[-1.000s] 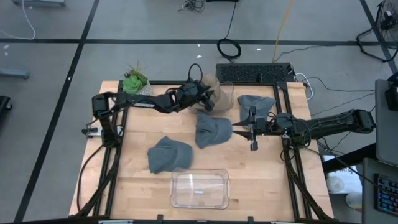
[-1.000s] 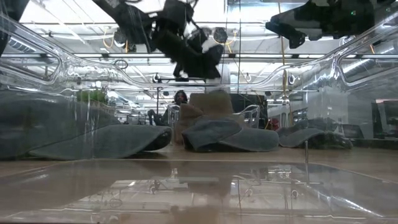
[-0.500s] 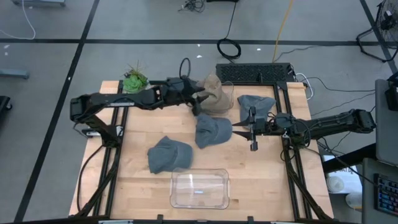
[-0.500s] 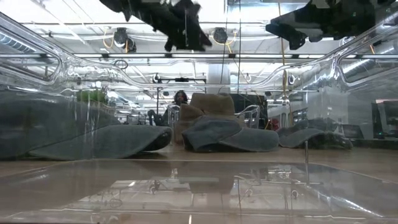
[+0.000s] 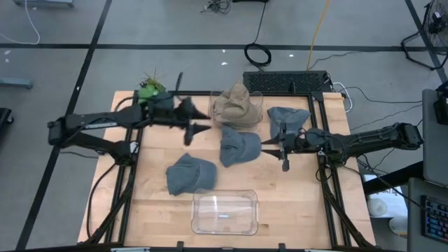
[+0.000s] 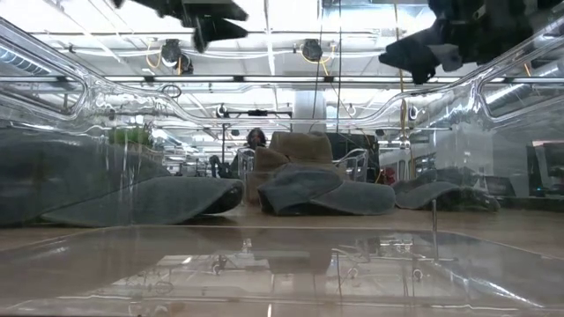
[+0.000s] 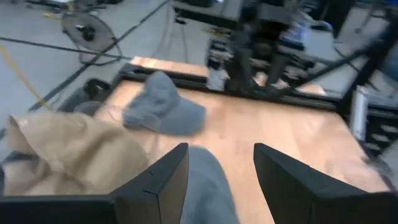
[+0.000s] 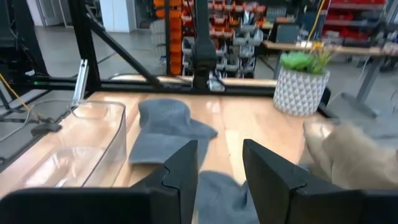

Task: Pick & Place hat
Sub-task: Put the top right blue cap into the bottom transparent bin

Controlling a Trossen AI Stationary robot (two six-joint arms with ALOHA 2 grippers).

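Soft fabric is what we are dealing with: three grey cloth caps lie on the wooden table point(image 5: 150, 210), and a crumpled tan cloth hat point(image 5: 233, 106) sits in a clear plastic bin point(image 5: 257, 105) at the far edge. The middle grey cap point(image 5: 238, 146) rests near the table's centre, the near grey cap point(image 5: 189, 173) lies just behind an empty clear plastic tray point(image 5: 224, 213), and the far-right grey cap point(image 5: 286, 119) sits beside the tan hat's bin.

Our left gripper point(image 5: 198, 120) hangs above the wood between the potted green plant point(image 5: 150, 89) and the tan hat, its fingers spread and holding nothing; in the left wrist view the two dark fingers point(image 7: 163, 180) stand apart with only table and cloth beyond them. Our right gripper point(image 5: 278, 147) waits just beside the brim of the middle cap, fingers point(image 8: 179, 174) parted with nothing between them.

We judge these caps light and limp in the crown, a little stiffer at the brim. They will fold and sag under a pinch rather than slip. We would take one by the brim's edge or by a raised fold of the crown, closing fully, since thin cloth offers little to bite. Dragging across the wood could bunch a cap, so we favour a straight lift.
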